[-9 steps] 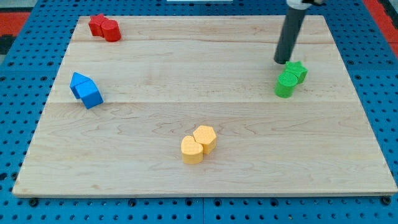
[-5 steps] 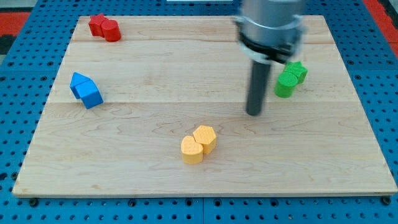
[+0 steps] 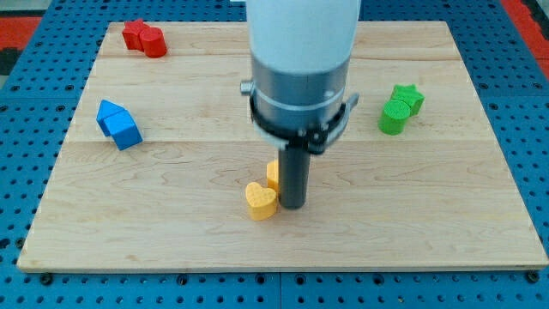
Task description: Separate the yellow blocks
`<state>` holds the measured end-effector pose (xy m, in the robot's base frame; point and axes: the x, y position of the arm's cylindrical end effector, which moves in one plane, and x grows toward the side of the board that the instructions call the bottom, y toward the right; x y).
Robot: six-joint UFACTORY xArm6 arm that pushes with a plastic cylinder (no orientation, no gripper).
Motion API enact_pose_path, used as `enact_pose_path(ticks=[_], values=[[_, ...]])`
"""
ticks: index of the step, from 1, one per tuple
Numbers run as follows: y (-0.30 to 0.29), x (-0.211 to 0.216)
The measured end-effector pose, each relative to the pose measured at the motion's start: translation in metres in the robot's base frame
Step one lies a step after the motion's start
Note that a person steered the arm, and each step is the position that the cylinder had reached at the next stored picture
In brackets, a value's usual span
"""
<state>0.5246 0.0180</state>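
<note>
My tip (image 3: 292, 204) is resting on the wooden board (image 3: 446, 215) just right of the yellow heart-shaped block (image 3: 260, 200), touching or nearly touching it. The rod has no jaws to open or close. The second yellow block (image 3: 272, 174) is sitting just behind the heart — mostly hidden by the rod. Far left, two red blocks (image 3: 143, 38) are lying together; the blue blocks (image 3: 118, 124) are sitting at left, the green blocks (image 3: 401, 107) at right.

no readable text, labels or numbers on anything here.
</note>
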Motion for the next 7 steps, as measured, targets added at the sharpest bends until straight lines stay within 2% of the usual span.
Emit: enact_pose_path(ticks=[2, 3, 4, 5, 6, 7], values=[[-0.03, -0.009], [-0.038, -0.058], [-0.015, -0.073], [0.025, -0.107], [0.007, -0.122], [0.021, -0.138]])
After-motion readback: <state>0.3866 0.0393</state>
